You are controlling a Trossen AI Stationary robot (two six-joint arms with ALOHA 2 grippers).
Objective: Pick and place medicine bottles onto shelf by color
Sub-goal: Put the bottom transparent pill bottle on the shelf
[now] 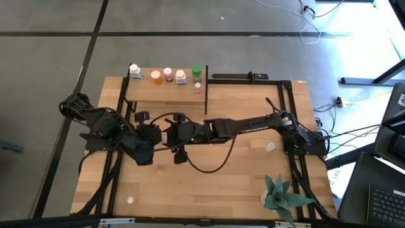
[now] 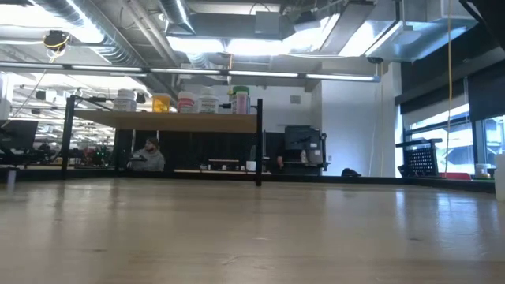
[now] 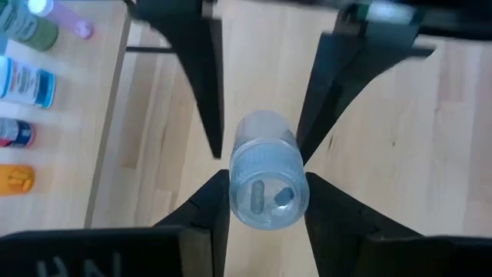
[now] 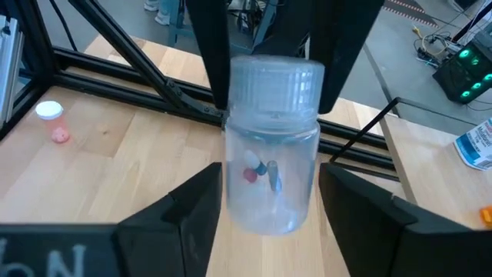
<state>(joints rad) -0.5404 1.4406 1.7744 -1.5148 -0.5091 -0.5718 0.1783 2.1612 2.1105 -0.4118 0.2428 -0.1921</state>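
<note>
A clear bottle [image 4: 270, 154] with a few pills inside was held above the middle of the table [image 1: 240, 174], where the two arms met. It was clamped by the left gripper [image 3: 265, 223], whose fingers [image 3: 201, 211] were pressed against its sides. The right gripper [image 4: 269, 185] was set closely around the same bottle, but it was not gripping.

On the shelf [image 1: 166, 93] at the far left of the table, a white bottle [image 1: 135, 71], an orange bottle [image 1: 155, 77], two more capped bottles, a green bottle [image 1: 197, 71] and a small pink bottle [image 1: 197, 87] were lined up. Two small bottles were left on the table, one at the right [image 1: 270, 147] and one near the left front edge [image 1: 131, 200].
</note>
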